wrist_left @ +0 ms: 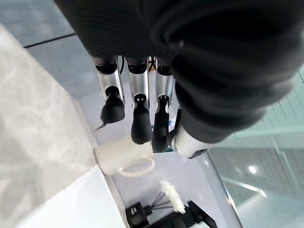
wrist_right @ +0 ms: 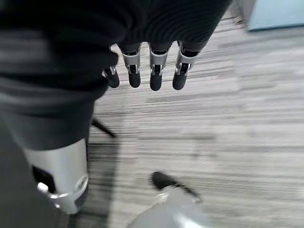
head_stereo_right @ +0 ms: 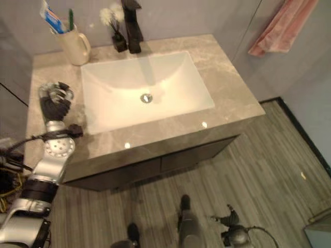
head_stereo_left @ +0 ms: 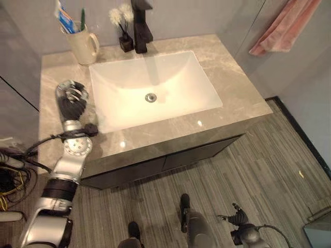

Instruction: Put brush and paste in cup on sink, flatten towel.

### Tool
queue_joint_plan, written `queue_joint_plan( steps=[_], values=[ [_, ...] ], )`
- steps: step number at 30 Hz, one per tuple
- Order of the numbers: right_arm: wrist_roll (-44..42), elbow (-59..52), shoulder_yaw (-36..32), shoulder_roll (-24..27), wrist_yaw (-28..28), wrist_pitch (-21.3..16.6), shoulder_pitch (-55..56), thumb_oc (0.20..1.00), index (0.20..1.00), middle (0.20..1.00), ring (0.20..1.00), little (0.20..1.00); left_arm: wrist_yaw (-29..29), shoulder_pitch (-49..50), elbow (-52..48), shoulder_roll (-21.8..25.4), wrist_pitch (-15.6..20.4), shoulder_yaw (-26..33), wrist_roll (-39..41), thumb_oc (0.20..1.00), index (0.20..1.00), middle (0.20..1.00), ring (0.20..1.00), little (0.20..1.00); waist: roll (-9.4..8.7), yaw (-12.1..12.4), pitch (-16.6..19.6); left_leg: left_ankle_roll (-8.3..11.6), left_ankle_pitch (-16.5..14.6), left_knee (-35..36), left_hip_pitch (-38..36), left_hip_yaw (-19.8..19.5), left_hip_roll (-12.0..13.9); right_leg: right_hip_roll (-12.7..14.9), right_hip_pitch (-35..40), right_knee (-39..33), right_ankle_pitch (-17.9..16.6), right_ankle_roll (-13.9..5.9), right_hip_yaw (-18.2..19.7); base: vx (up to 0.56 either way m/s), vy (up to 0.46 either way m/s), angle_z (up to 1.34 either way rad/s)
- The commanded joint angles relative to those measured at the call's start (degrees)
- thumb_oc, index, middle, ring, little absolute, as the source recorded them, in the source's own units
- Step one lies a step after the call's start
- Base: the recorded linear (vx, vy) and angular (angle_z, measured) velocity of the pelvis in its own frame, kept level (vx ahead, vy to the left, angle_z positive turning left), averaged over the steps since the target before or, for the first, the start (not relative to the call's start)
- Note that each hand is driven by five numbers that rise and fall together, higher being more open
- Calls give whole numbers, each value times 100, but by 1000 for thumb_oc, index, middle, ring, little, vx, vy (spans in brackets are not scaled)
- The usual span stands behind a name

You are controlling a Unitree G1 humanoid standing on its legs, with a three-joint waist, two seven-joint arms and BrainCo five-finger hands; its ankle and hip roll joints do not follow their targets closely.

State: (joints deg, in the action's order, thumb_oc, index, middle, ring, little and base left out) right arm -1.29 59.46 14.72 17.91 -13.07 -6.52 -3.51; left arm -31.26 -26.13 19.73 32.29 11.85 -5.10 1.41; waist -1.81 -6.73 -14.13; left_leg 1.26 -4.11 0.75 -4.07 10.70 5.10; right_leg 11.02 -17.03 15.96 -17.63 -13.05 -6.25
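Left hand: the left hand (head_stereo_left: 71, 98) hangs over the left part of the bench (head_stereo_left: 232, 88), beside the sink (head_stereo_left: 155, 88). Its fingers (wrist_left: 141, 126) are loosely curled and hold nothing, and no tip visibly touches the stone.
Right hand: the right hand (wrist_right: 152, 71) hangs low over the wooden floor (wrist_right: 228, 133), fingers relaxed and pointing down, empty.
Cup: a cream cup (head_stereo_left: 83, 45) stands upright at the back left corner of the bench, handle turned toward the sink.
Brush and paste: the green brush (head_stereo_left: 82, 19) and the blue and white paste (head_stereo_left: 64, 18) stand in the cup, long axes near upright, leaning slightly, tops pointing up toward the wall. Their lower ends are hidden inside the cup.
Towel: a pink towel (head_stereo_left: 283, 26) hangs on the wall at the right, well apart from the bench. Its top is cut off by the picture's edge, so how it hangs is unclear.
Tap: a black tap (head_stereo_left: 140, 26) stands behind the sink, a small dark vase (head_stereo_left: 125, 41) just beside it.
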Motion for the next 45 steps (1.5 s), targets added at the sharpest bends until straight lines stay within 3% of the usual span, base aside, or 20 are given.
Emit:
queue_joint_plan(
  steps=[1,2,3,4,6,9,13,18,22,27,34,35,40,45],
  values=[
    [49,42,105,-25,101,-84,118,1000,1000,1000,1000,1000,138,228,-313,142,123,250,-391,200,200,200,200,200,25,-216,562,-505,-138,241,-473,-466,-789,-302,-316,1393,553,91,744,125,38,24],
    [49,46,108,-24,101,-87,120,1000,1000,1000,1000,1000,140,236,-316,140,123,253,-392,200,200,200,200,200,36,-224,568,-504,-156,224,-466,-473,-778,-306,-307,1384,559,92,731,178,56,40],
    [69,101,79,-16,96,-88,153,1000,1000,1000,1000,1000,137,324,-366,229,125,332,-475,200,200,200,200,200,10,-185,618,-524,-240,159,-500,-474,-866,-136,-271,1037,496,124,552,204,-30,48],
    [108,178,39,-32,89,-83,200,1000,1000,1000,1000,1000,120,435,-459,211,134,436,-505,200,200,200,200,200,-73,-185,702,-492,-361,142,-574,-568,-992,85,-343,128,311,103,400,274,-49,52],
    [87,268,13,-61,79,-67,234,1000,1000,1000,1000,1000,104,426,-505,155,134,423,-531,200,200,200,200,200,-108,-324,688,-425,-471,115,-746,-760,-991,29,-325,-580,95,6,553,226,-69,42],
    [93,330,34,-94,94,-38,237,1000,1000,1000,1000,1000,99,438,-498,182,158,409,-474,200,200,200,200,200,-115,-355,703,-332,-575,187,-929,-938,-910,28,-247,-1093,12,-75,677,173,-78,50],
    [118,349,60,-118,119,-2,354,1000,1000,1000,1000,1000,135,525,-404,217,145,404,-372,200,200,200,200,200,-207,-337,963,-201,-631,416,-1188,-1132,-733,-59,43,-1342,176,-53,709,213,-164,33],
    [173,621,76,-79,136,57,416,1000,1000,1000,1000,1000,163,586,-315,138,185,383,-38,200,200,200,200,200,-115,-314,1191,-50,-641,416,-1262,-1336,-321,-340,154,-1230,513,91,432,221,-202,37],
    [142,659,11,59,56,55,388,1000,1000,1000,1000,1000,208,428,-152,213,147,292,96,200,200,200,200,200,46,-332,1251,195,-351,311,-1080,-1428,68,-537,186,-1238,736,245,126,169,-215,30],
    [-17,429,-36,188,23,0,347,1000,1000,1000,1000,1000,286,163,306,393,118,291,455,200,200,200,200,200,194,-407,1217,397,-17,248,-955,-1298,285,-682,90,-1165,904,356,-1,101,-131,17],
    [-44,381,-58,246,68,5,439,1000,1000,1000,1000,1000,411,-342,1165,679,135,253,1074,200,200,200,200,200,371,-572,1198,543,332,223,-951,-1052,401,-847,25,-1149,1003,460,-12,97,-89,1],
    [-9,397,-8,266,102,22,472,1000,1000,1000,1000,1000,490,-542,1450,835,134,245,1311,200,200,200,200,200,430,-638,1169,585,489,189,-901,-993,424,-882,-17,-1163,1021,488,11,48,-59,-5],
    [-27,482,50,297,210,41,582,1000,1000,1000,1000,1000,723,-1422,2568,1370,92,-67,1865,200,200,200,200,200,579,-849,1117,678,926,237,-816,-819,525,-1009,-244,-1104,1105,587,56,68,-70,-6],
    [-149,491,84,348,218,14,528,1000,1000,1000,1000,1000,840,-2094,3347,1618,-7,-375,2074,200,200,200,200,200,642,-955,1059,714,1169,214,-698,-719,557,-1092,-408,-1101,1119,633,114,32,-42,-11]
  ],
)
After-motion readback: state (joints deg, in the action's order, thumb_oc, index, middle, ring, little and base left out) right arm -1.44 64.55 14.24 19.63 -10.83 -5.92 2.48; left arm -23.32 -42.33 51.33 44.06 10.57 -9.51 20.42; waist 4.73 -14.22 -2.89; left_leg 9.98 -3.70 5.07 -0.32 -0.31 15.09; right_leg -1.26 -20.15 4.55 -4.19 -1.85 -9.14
